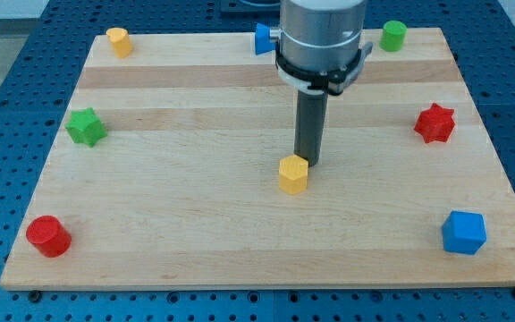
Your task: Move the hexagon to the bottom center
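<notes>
A yellow hexagon block (293,174) lies near the middle of the wooden board (195,224), a little towards the view's bottom. My tip (309,162) stands right behind it, at its upper right edge, touching or nearly touching it. The rod hangs from the grey arm body (322,40) at the view's top centre.
A yellow block (119,41) at top left, a blue block (263,38) partly hidden behind the arm, a green cylinder (393,36) at top right, a green star (86,127) at left, a red star (434,123) at right, a red cylinder (48,236) at bottom left, a blue cube (464,233) at bottom right.
</notes>
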You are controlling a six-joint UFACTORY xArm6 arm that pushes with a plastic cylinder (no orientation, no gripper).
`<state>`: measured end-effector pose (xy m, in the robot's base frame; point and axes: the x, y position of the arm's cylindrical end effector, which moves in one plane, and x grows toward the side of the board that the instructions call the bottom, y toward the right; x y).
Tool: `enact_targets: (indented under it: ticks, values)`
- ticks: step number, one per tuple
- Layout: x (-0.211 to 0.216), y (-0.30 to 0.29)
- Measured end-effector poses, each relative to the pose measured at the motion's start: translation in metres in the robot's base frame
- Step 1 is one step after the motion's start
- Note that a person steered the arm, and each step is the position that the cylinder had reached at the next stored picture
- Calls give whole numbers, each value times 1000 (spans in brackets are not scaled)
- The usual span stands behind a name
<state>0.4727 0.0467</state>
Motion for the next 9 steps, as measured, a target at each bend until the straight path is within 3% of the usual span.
enact_targets:
  ticks: [2,4,6,9]
  values:
    - [42,-1]
    - [35,-26]
    - [55,-62]
    - [67,-69]
